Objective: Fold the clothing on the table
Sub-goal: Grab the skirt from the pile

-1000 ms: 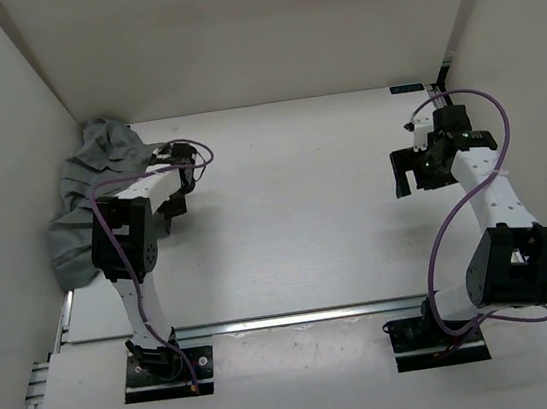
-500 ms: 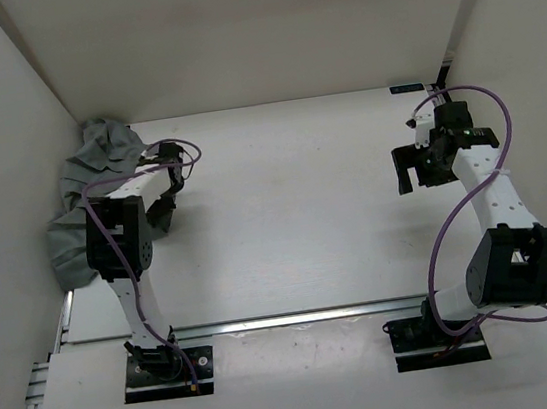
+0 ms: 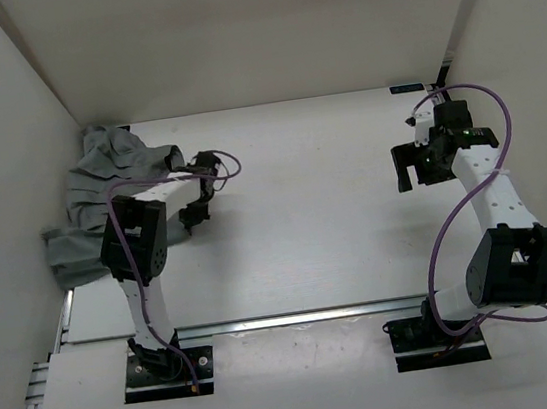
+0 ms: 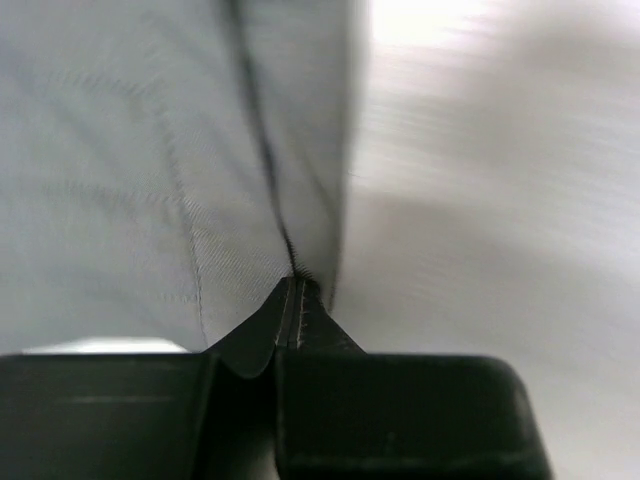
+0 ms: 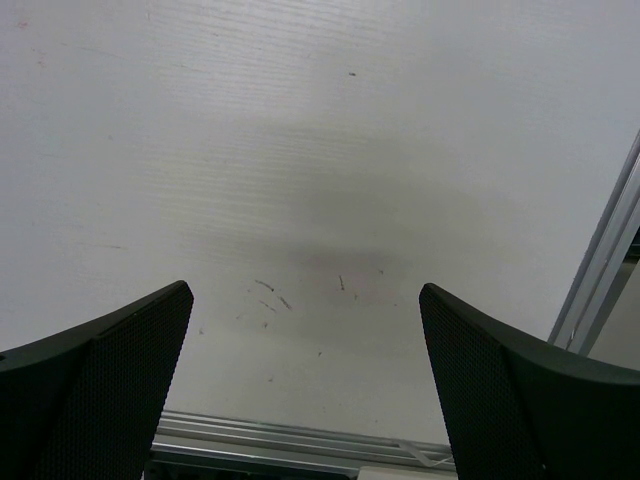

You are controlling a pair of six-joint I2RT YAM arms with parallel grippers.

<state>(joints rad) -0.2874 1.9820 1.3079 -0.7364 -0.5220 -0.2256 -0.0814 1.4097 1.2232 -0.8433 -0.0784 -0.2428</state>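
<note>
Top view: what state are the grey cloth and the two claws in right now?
clothing: crumpled in a heap at the left edge of the table, not folded, one edge pinched.
left gripper: shut on the clothing.
right gripper: open, holding nothing, above the table.

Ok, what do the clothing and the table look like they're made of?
The clothing looks like soft woven grey fabric, matte: fine diagonal weave and seam lines show. The table: rigid white sheet, matte, faintly ribbed, lightly scuffed; plastic or painted board, cannot tell.
</note>
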